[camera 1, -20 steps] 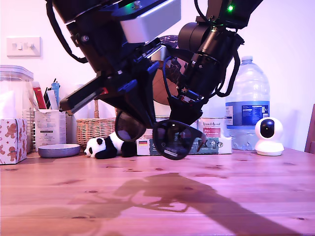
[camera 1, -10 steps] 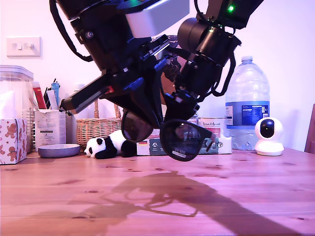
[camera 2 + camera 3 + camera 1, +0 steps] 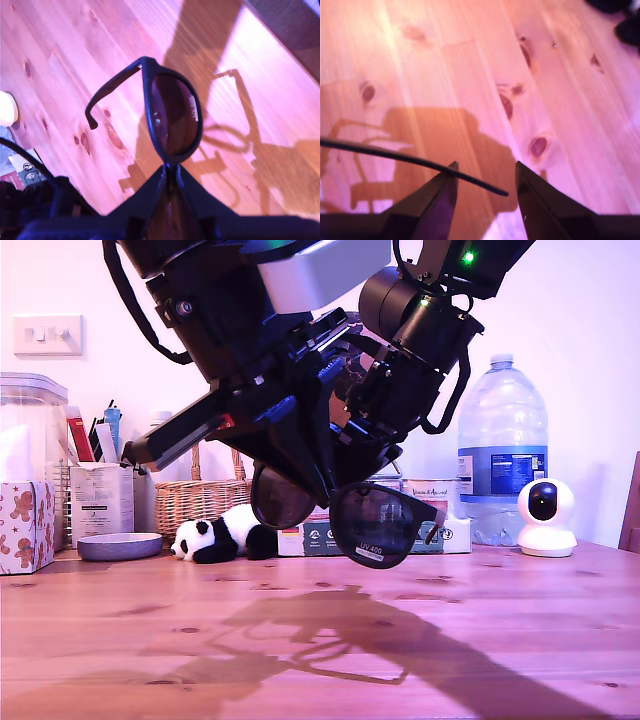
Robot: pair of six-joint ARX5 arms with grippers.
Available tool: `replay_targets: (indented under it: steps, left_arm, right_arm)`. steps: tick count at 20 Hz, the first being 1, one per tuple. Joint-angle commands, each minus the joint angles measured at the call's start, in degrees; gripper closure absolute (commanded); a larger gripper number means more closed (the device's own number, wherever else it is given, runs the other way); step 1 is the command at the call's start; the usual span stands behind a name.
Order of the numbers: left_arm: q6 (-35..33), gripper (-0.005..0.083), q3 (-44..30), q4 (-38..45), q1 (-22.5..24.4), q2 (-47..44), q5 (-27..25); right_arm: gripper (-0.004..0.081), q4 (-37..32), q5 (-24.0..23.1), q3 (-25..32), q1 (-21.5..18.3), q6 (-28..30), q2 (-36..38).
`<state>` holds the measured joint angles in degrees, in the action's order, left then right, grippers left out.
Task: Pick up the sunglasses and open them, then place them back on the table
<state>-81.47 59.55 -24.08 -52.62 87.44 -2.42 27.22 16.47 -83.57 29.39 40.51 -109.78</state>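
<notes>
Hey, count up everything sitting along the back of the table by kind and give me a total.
Panda toy: 1
Wicker basket: 1
Water bottle: 1
White camera: 1
Grey dish: 1
Tissue box: 1
Pen holder: 1
Flat box: 1
Clear plastic tub: 1
Total: at least 9

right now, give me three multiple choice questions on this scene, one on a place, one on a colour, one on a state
1. Where are the sunglasses?
A. lying on the table
B. held above the table
C. in the basket

2. What colour is the frame?
A. black
B. white
C. red

3. How does my second gripper stand?
A. shut on a lens
B. shut on the bottle
C. open, a temple arm crossing between its jaws

Answers: 1 B, their shadow falls on the wood below them. 2 A, the rim shows black in the first wrist view. 3 C, the second wrist view shows the jaws apart.
</notes>
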Motion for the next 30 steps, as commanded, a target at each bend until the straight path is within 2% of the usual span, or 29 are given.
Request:
replay_targets:
  steps: [1,4,8,11,15,25,30]
  left_arm:
    - [0.3,0.0793,-1.0,-0.1,-0.4,-0.5,0.9]
    - [0.5,0.0793,-1.0,-0.1,-0.4,-0.5,0.9]
    - [0.5,0.0793,-1.0,-0.1,-0.4,-0.5,0.9]
    - [0.5,0.0793,-1.0,-0.1,-0.4,-0.5,0.9]
    - [0.5,0.0793,-1.0,-0.1,-0.4,-0.5,0.9]
    - [1.1,0.0793,-1.0,-0.1,-0.4,-0.5,0.9]
    - [1.1,0.0793,-1.0,-0.1,-0.1,-0.5,0.9]
  right_arm:
    - [0.0455,-1.5,-0.1,-0.1,0.6,-0.7,0.0]
    - [0.0455,-3.0,-0.1,-0.1,0.6,-4.0,0.0]
    - [0.0455,-1.0,-0.3,-0.1,0.4,-4.0,0.0]
    - [0.0455,2.3,4.4,-0.1,0.2,-1.1,0.0]
    - [0.0452,2.8,7.0,-0.1,0.2,-1.0,0.0]
    - [0.0396,3.1,4.1,-0.8,-1.2,0.0,1.3]
    - [0.0358,7.4,3.9,-3.3,-2.1,1.4,1.5]
